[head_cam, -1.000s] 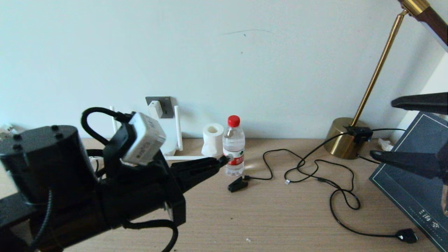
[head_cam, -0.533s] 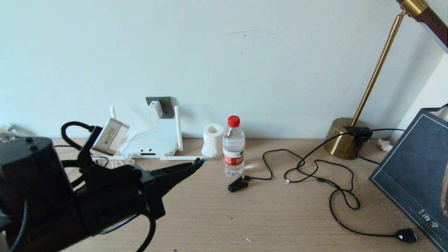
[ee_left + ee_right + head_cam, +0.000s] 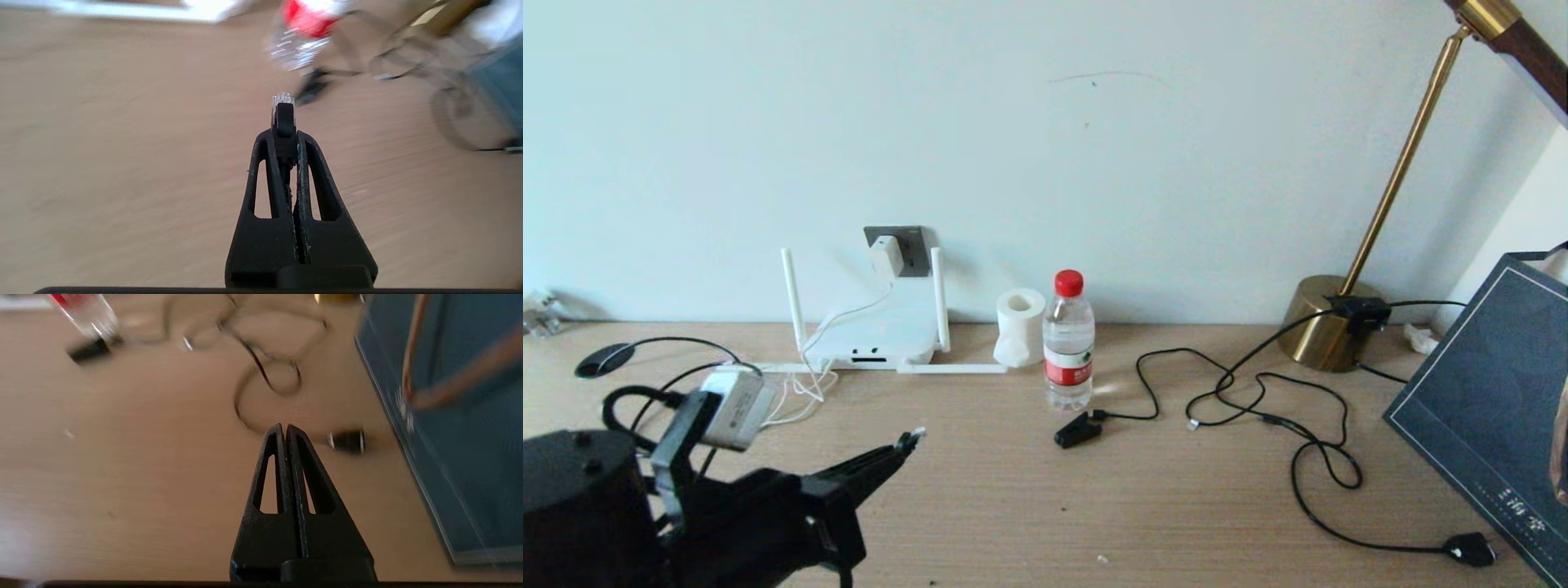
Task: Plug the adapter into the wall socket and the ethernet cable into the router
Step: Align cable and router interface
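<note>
The light wooden desk (image 3: 1160, 506) runs along the pale wall. Against that wall, on its far left part, lies the flat white plastic router (image 3: 876, 336) with thin stick antennas, its dark ports on the edge that faces the robot. Directly above it the dark grey square wall socket (image 3: 913, 245) already carries the small white boxy adapter (image 3: 885, 255), whose thin white cord drops toward the router; that half of the task reads as done.

The left gripper (image 3: 905, 445) hangs low over the near left of the desk, its jaws clamped on the black-booted plug of the black ethernet cable (image 3: 282, 110). The clear tip juts beyond the fingertips. From the head view the plug's long axis points away from the robot and toward its right, whereas the ports lie farther back, slightly to its left; the coming move probably needs a re-aim toward the wall.

The right gripper (image 3: 284, 430), pressed closed and empty, hovers over the desk's right side, beside a chunky black plug (image 3: 346, 442) and a dark blue paper bag, well apart from the router.
</note>
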